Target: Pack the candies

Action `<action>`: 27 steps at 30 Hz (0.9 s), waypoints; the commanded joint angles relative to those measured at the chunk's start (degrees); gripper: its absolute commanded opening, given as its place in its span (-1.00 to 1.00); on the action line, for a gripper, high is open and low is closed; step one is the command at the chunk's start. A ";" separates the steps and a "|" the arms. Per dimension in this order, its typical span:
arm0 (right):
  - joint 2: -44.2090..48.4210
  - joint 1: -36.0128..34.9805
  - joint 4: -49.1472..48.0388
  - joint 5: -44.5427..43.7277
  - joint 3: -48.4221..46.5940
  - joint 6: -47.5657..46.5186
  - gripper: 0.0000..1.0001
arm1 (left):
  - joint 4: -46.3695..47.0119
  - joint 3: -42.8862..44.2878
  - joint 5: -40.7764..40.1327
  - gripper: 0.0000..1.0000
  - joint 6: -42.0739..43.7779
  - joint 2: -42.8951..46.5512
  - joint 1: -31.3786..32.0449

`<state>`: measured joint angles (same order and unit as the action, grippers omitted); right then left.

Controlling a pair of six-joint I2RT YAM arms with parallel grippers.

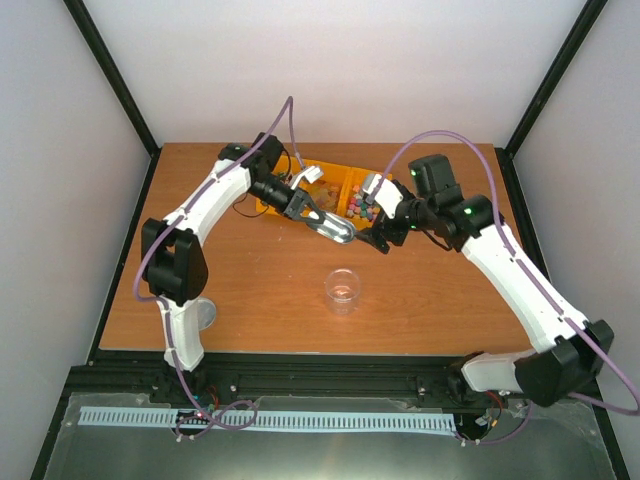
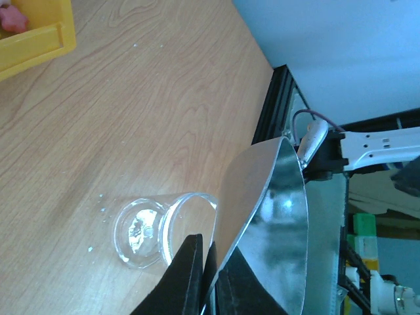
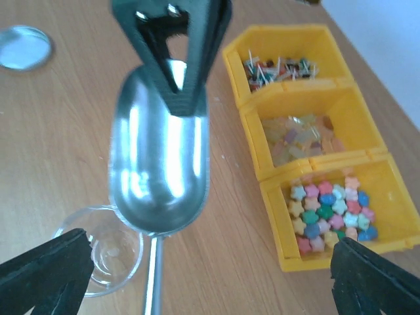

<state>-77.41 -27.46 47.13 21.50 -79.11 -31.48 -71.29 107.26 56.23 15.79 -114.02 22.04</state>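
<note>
Right wrist view: candies point(image 3: 331, 210), star-shaped in mixed pink, green, blue, yellow and red, all sit in the candy bin point(image 3: 328, 261), the end compartment of a yellow three-bin row. Touching the candy bin is the middle bin point(image 3: 252, 141) with pale translucent pieces. One further out is the far bin point(image 3: 233, 65) with pins. The row stands on the wooden bench point(image 3: 65, 118).

Scoop point(image 3: 161, 170), shiny metal, hangs just beside the candy bin on its open-bench side, clear of the bin wall. Left pincer point(image 3: 177, 98) is clamped on the scoop's bowl end, fingers together on the thin metal wall; left wrist view shows the same grip. A thin handle runs from the bowl toward the right wrist camera. Right pincer point(image 3: 210, 262) is spread wide, one finger either side of that handle, touching neither handle nor bowl.

Clear jar point(image 3: 108, 252) stands upright near the candy bin, past the scoop, partly overlapped by the bowl in this view. Lid point(image 3: 25, 47) lies flat, well apart from the candy bin, out on the left-arm side.
</note>
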 commanded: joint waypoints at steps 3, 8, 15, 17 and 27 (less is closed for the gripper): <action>3.46 -0.05 0.81 7.90 3.18 -4.45 0.86 | 5.85 -2.85 8.81 -0.98 -2.83 5.67 -0.77; 3.69 -0.05 1.93 7.53 4.11 -6.20 0.49 | 7.70 -3.73 9.90 -0.98 -4.54 6.79 -0.77; 6.28 -0.04 -3.40 6.02 7.75 -5.96 0.05 | 9.67 -5.18 12.12 -0.98 -6.46 7.14 -0.77; 6.81 -0.05 -4.06 6.04 8.19 -5.96 -0.02 | 9.68 -5.23 12.06 -0.99 -6.39 7.05 -0.73; 7.87 -0.05 -6.28 7.11 9.09 -5.43 -0.38 | 9.68 -5.40 13.38 -0.98 -6.50 6.60 -0.73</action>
<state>-70.39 -27.40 42.74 27.88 -70.78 -37.01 -62.57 101.73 66.46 10.24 -108.53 21.52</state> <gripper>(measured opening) 0.353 0.044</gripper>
